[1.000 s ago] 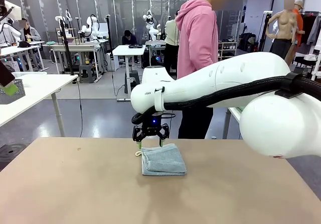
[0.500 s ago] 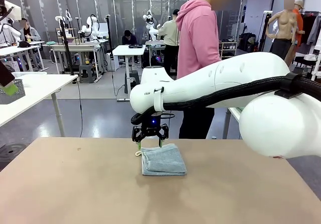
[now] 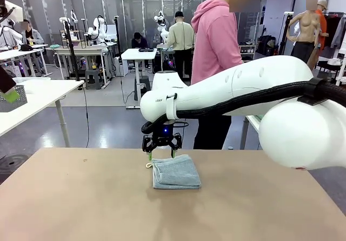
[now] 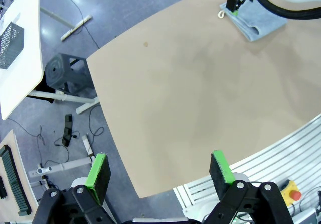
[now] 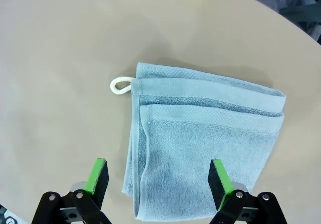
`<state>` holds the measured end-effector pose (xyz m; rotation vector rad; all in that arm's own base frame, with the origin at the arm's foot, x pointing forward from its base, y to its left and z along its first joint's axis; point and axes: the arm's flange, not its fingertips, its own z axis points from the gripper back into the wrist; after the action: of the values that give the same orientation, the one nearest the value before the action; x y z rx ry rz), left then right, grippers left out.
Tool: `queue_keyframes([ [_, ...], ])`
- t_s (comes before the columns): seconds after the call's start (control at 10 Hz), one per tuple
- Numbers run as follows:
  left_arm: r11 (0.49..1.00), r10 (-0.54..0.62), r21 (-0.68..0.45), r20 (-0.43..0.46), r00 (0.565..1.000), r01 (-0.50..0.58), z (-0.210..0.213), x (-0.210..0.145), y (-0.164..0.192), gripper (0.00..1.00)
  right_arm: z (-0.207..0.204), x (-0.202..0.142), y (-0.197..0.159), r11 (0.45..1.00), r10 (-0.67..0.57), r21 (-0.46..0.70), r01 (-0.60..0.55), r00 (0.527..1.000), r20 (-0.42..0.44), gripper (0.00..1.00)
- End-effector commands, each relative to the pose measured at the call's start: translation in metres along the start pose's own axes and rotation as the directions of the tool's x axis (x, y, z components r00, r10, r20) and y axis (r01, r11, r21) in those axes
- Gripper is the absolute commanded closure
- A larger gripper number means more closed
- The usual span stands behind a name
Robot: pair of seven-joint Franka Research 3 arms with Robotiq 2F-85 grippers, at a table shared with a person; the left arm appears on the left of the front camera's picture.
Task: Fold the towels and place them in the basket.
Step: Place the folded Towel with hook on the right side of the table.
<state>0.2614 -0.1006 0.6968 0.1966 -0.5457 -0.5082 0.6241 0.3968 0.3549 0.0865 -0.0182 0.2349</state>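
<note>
– Grey-blue terry hand towel [image 3: 175, 172], pale and folded into a small rectangle, lies on the tan bench [image 3: 81, 198], a little toward 12 o'clock from the middle. In the front view its white loop [image 3: 148, 165] sticks out at the 10 o'clock corner.
– And the right gripper [image 3: 161, 155]?
– At the towel's 12 o'clock edge, pointing down, jaws wide apart with nothing between them. The green pads [image 5: 98, 176] are above the cloth, not touching it.
– The dark grey wire-mesh basket [image 3: 20, 101]?
– Off at 9 o'clock on a white side table [image 3: 48, 92], well apart from the towel. I cannot tell what is in it.
– The left gripper [image 4: 159, 173]?
– High over the bench's 7 o'clock corner, jaws spread wide and empty.
</note>
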Motion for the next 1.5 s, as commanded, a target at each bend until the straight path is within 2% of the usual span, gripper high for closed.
queue_keyframes([
  [0.0, 1.0, 0.006, 0.011, 0.007, 1.0, -0.006, -0.001, 0.001, 0.0, 0.0, 0.028, -0.055, -0.035, 0.995, -0.009, 0.098, 0.004, 0.998, 0.055, 0.0],
  [0.3, 1.0, 0.006, 0.011, 0.007, 1.0, -0.006, -0.001, 0.001, 0.0, 0.0, 0.022, -0.101, -0.113, 0.949, -0.064, 0.315, 0.03, 0.993, 0.098, 0.0],
  [0.6, 1.0, 0.006, 0.011, 0.007, 1.0, -0.006, -0.001, 0.001, 0.0, 0.0, 0.002, -0.111, -0.168, 0.881, -0.105, 0.472, 0.03, 0.985, 0.134, 0.0],
  [0.8, 1.0, 0.006, 0.011, 0.007, 1.0, -0.006, -0.001, 0.001, 0.0, 0.0, -0.018, -0.109, -0.189, 0.825, -0.089, 0.565, 0.003, 0.988, 0.124, 0.0],
  [1.0, 1.0, 0.006, 0.011, 0.007, 1.0, -0.006, -0.001, 0.001, 0.0, 0.0, -0.036, -0.103, -0.2, 0.817, -0.11, 0.577, 0.015, 0.985, 0.13, 0.0],
  [1.2, 1.0, 0.006, 0.011, 0.007, 1.0, -0.006, -0.001, 0.001, 0.0, 0.0, -0.048, -0.1, -0.211, 0.779, -0.094, 0.627, -0.015, 0.986, 0.141, 0.0],
  [1.4, 1.0, 0.006, 0.011, 0.007, 1.0, -0.006, -0.001, 0.001, 0.0, 0.0, -0.054, -0.093, -0.21, 0.769, -0.101, 0.639, -0.011, 0.985, 0.139, 0.0],
])
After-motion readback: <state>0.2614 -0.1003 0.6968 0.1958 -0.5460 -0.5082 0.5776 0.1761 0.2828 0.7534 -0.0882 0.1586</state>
